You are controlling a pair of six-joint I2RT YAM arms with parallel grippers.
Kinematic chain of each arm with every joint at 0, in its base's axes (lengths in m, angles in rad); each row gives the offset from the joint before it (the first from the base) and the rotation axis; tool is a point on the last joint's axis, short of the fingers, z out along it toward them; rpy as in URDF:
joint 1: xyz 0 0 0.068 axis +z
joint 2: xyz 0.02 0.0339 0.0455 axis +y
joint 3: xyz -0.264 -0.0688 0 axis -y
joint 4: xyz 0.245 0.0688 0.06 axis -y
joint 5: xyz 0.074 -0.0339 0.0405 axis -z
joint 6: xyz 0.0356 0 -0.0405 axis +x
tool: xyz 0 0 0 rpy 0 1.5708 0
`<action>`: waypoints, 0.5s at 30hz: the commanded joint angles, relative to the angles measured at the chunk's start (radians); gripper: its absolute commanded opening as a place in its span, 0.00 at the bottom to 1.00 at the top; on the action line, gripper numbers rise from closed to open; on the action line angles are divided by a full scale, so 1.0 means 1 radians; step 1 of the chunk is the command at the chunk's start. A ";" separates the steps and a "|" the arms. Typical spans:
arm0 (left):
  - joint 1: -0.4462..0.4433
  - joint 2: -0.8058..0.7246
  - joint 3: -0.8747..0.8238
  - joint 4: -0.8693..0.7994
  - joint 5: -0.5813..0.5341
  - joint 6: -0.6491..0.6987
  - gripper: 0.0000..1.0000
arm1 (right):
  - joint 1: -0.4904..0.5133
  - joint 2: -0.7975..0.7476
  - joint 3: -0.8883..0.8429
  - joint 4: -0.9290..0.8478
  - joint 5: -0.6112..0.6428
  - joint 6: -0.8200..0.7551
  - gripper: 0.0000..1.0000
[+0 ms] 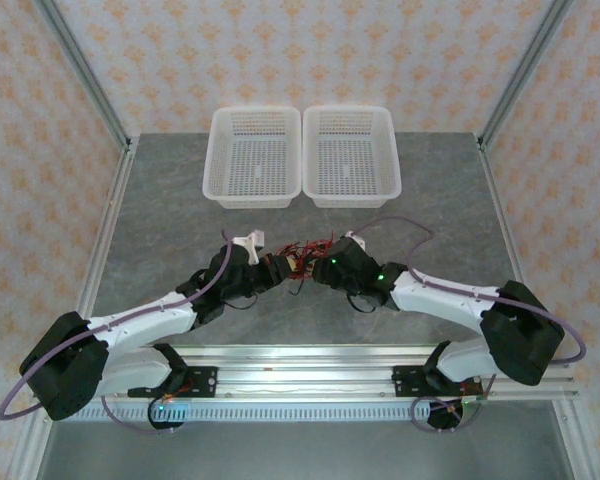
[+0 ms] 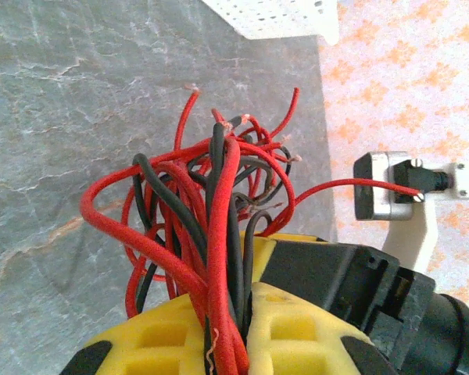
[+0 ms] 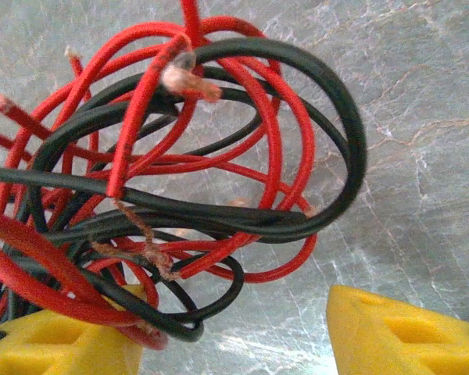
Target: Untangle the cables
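Red/black cables (image 2: 211, 219) clamped tight in left hand (image 2: 238, 316); right hand (image 3: 234, 336) spread apart w/ loops draped on one finger (image 3: 55, 344) – may snag, retighten knot

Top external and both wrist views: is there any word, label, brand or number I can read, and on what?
None can be read.
The cables, the left basket, the right basket, the left arm and the right arm carry no lettering that shows.
The pale patch below the rail, by the left arm's base, is too small to read.
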 commanded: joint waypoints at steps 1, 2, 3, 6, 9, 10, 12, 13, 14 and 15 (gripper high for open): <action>0.010 -0.036 -0.012 0.116 -0.012 -0.046 0.00 | 0.002 0.017 -0.008 0.035 0.094 0.057 0.54; 0.009 -0.038 -0.011 0.117 -0.008 -0.050 0.00 | 0.002 0.022 -0.004 0.038 0.111 0.053 0.51; 0.009 -0.041 -0.011 0.120 -0.003 -0.056 0.00 | 0.000 0.031 0.004 0.036 0.141 0.040 0.46; 0.011 -0.055 -0.015 0.135 0.015 -0.079 0.00 | -0.006 0.048 0.021 0.028 0.215 -0.009 0.28; 0.019 -0.081 -0.020 0.140 0.030 -0.097 0.00 | -0.024 0.047 0.018 0.024 0.273 -0.058 0.20; 0.023 -0.093 -0.024 0.140 0.035 -0.102 0.00 | -0.036 0.039 0.009 0.024 0.298 -0.077 0.20; 0.034 -0.118 -0.031 0.135 0.046 -0.110 0.00 | -0.062 0.013 -0.015 0.038 0.334 -0.109 0.20; 0.040 -0.125 -0.032 0.128 0.054 -0.111 0.00 | -0.075 -0.003 -0.030 0.049 0.347 -0.122 0.21; 0.048 -0.134 -0.033 0.119 0.065 -0.110 0.00 | -0.091 -0.023 -0.048 0.068 0.360 -0.139 0.21; 0.057 -0.138 -0.034 0.109 0.083 -0.107 0.00 | -0.102 -0.043 -0.067 0.089 0.372 -0.157 0.21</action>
